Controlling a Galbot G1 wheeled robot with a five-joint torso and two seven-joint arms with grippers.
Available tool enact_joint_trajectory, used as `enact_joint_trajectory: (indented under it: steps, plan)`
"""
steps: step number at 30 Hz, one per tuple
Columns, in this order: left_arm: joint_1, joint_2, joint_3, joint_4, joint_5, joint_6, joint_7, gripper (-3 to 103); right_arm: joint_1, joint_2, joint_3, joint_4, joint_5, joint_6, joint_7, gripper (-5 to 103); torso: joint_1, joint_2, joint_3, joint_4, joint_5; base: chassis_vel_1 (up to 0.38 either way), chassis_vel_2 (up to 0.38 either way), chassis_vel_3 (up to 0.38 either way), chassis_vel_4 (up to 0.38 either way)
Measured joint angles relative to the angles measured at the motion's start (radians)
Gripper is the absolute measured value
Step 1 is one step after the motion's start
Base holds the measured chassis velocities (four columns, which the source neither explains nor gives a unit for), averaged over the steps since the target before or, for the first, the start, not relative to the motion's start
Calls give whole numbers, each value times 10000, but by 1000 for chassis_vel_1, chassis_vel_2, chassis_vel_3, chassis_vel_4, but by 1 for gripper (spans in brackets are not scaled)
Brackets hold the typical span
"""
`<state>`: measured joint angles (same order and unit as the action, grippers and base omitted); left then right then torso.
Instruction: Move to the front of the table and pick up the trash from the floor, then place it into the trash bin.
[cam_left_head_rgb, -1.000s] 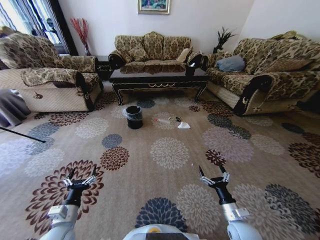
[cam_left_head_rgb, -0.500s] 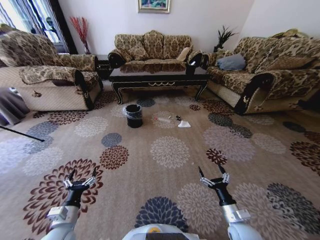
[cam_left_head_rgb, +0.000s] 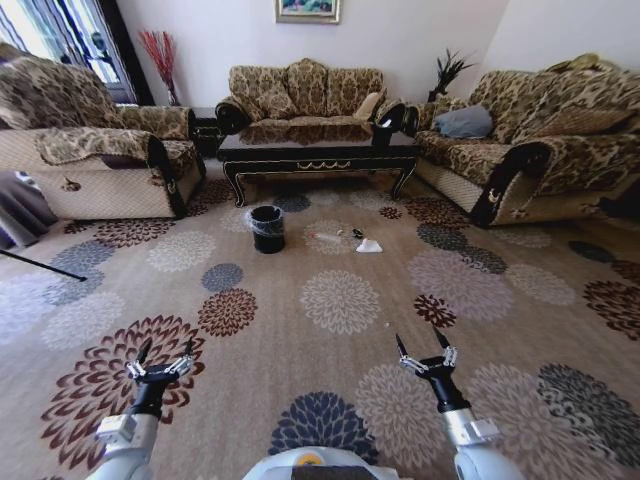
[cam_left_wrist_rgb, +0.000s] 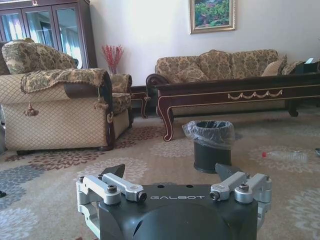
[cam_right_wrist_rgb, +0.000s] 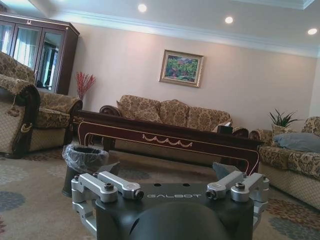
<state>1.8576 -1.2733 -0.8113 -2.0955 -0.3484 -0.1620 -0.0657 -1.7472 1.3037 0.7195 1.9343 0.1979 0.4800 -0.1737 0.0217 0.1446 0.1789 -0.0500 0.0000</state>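
Jaws stand spread and empty on both grippers — the left gripper (cam_left_head_rgb: 161, 354) at the lower left of the head view, the right gripper (cam_left_head_rgb: 422, 346) at the lower right, each held out low over the floor (cam_left_head_rgb: 340, 340) and neither touching anything. In each wrist view the fingers splay wide apart over the black housing, left gripper (cam_left_wrist_rgb: 172, 176) and right gripper (cam_right_wrist_rgb: 167, 171) alike.

Outward from them the carpet runs bare up to the trash, well apart from both arms, in the upper middle of the head view: a clear bottle (cam_left_head_rgb: 326, 238), a small dark wrapper (cam_left_head_rgb: 357, 235) and a white paper scrap (cam_left_head_rgb: 368, 246), lying close together. The bin (cam_left_head_rgb: 266, 228) stands just to their left, with the table (cam_left_head_rgb: 318, 152) directly behind. The left wrist view shows the bin (cam_left_wrist_rgb: 211, 144) with the bottle (cam_left_wrist_rgb: 285, 155) lying to one side of it.

The step in hand looks to be the approach — driving up to the front of the table; no pickup has begun. The next move calls for closing the remaining stretch of carpet and stopping short of the litter, so that an arm can reach down to a piece without the base rolling over it or knocking the bin.

Against the earlier head frames, the whole scene has shifted slightly and the sofas sit a little higher and wider, which reads as the camera moving forward; the litter and bin keep their arrangement.
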Motion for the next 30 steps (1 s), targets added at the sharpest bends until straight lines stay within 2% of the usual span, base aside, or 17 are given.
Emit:
enact_joint_trajectory:
  steps: [30]
  plan:
    - [-31, -90, 20, 251, -43, 24, -79, 100, 15, -61, -37, -185, -124, -50, -4, 100, -183, -1162, -984, -1, 0, -10, 13, 11, -13]
